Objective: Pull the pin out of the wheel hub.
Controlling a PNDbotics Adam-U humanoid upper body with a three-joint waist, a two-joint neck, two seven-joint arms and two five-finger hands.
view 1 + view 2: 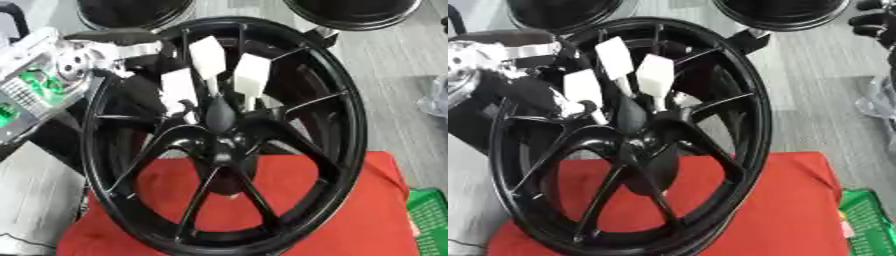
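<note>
One black wheel hub (227,135) on red cloth (350,215); three white pins (208,55); left hand (144,92) fingers unclear.

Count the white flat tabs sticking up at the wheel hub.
3 white flat tabs: left one lowest, middle one highest, right one, all above the black spoked wheel's hub. More may be hidden.

Black wheel hub (227,140), white tags (208,57), red cloth (350,215).

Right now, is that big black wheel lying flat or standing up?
Lying flat. The black wheel lies flat over the red cloth, its spokes facing the camera.
</note>
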